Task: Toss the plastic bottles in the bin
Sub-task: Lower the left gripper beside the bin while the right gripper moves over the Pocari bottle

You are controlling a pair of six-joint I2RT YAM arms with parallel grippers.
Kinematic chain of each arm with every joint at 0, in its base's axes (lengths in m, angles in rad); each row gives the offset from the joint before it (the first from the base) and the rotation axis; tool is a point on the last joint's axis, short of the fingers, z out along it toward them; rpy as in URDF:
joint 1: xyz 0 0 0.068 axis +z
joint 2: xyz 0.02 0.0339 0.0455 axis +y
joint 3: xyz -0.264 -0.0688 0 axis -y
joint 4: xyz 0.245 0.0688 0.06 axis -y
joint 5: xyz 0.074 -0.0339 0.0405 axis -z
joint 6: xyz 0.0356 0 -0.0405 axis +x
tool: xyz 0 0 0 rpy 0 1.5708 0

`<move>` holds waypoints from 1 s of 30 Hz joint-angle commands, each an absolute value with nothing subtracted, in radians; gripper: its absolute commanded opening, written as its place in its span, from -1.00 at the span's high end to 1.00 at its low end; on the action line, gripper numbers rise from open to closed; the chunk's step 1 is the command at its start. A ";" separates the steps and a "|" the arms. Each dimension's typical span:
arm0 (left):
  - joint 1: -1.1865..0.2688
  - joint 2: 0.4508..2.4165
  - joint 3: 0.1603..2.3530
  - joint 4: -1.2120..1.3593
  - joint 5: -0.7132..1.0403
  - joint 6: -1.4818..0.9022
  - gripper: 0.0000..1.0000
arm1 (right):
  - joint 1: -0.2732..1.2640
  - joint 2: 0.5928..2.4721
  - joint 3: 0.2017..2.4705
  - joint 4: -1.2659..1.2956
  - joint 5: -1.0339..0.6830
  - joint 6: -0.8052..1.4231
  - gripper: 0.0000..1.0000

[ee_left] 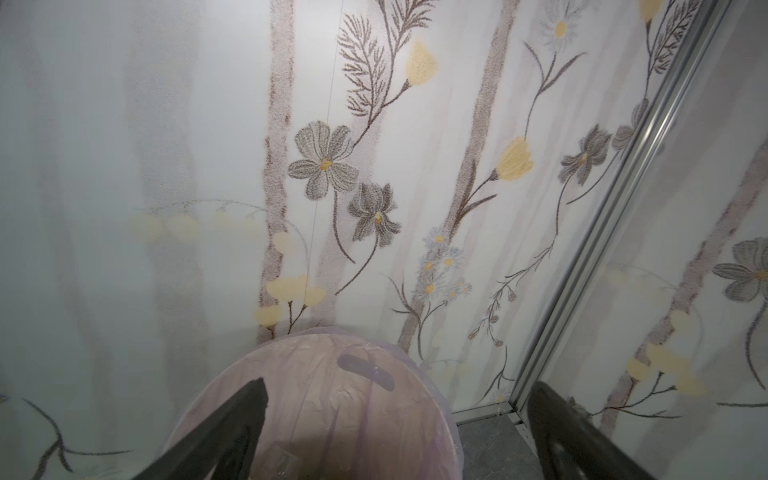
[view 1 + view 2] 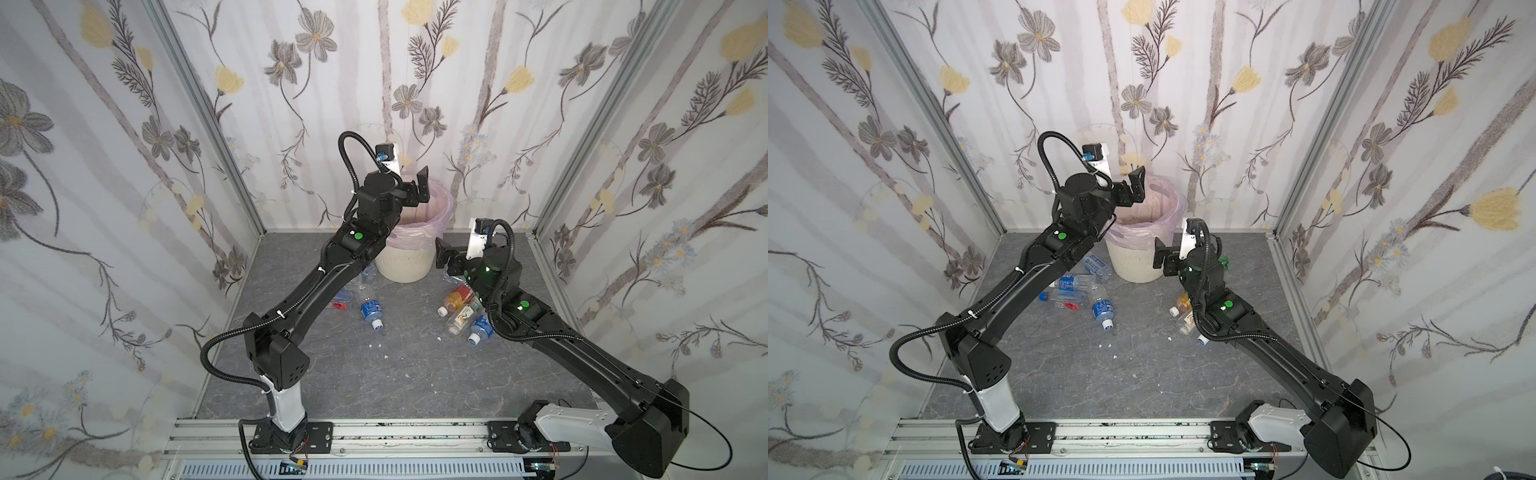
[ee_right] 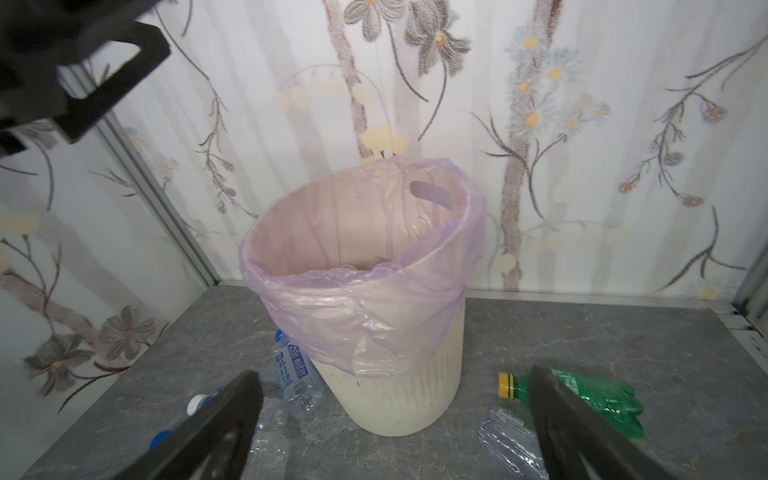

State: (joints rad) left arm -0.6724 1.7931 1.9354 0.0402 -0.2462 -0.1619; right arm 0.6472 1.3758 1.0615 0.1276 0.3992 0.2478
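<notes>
Three walls (image 2: 415, 83) papered with grey and yellow flowers on pale stripes close in the space, joined at the back corners by bare metal posts (image 2: 208, 108). The counter (image 2: 415, 374) is a dark grey slab veined like marble, and a metal rail (image 2: 395, 432) along its front edge carries both arm bases.

The bin (image 2: 399, 266) stands upright at the middle of the back edge, close to the wall. Its pink bag (image 3: 374, 324) is folded over the rim. Something pale lies at the bottom, perhaps a bottle, but it is too dim to make out.

The left tool (image 2: 424, 185) hangs above the bin's mouth, spread wide and empty. The right tool (image 2: 439, 253) sits lower, just beside the bin's right flank, likewise released with nothing in it.

The bottles lie on their sides in two loose groups. One group (image 2: 1075, 282) is off the bin's left foot, partly under the left arm. The other group (image 2: 461, 311) is nearer the right edge, with an orange bottle (image 2: 455, 300) among clear ones. A green bottle (image 3: 602, 399) lies near the bin's right foot.

A few white crumbs (image 2: 376, 345) dot the middle of the counter.
</notes>
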 commanded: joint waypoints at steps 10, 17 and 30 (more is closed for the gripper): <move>-0.786 1.618 1.556 0.258 -0.236 -0.216 -1.00 | 0.466 1.253 0.830 0.055 0.393 0.462 -0.99; -0.841 1.588 1.424 0.324 -0.221 -0.216 -1.00 | 0.357 1.208 0.698 0.029 0.297 0.553 -0.99; -0.968 1.598 1.254 0.336 -0.237 -0.141 -1.00 | 0.293 1.168 0.550 0.003 0.267 0.633 -0.98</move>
State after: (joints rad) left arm -0.9562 1.5936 1.2793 0.3008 -0.2306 -0.1677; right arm 0.3065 1.1759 0.5728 0.0006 0.2741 0.5953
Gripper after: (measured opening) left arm 0.997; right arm 0.995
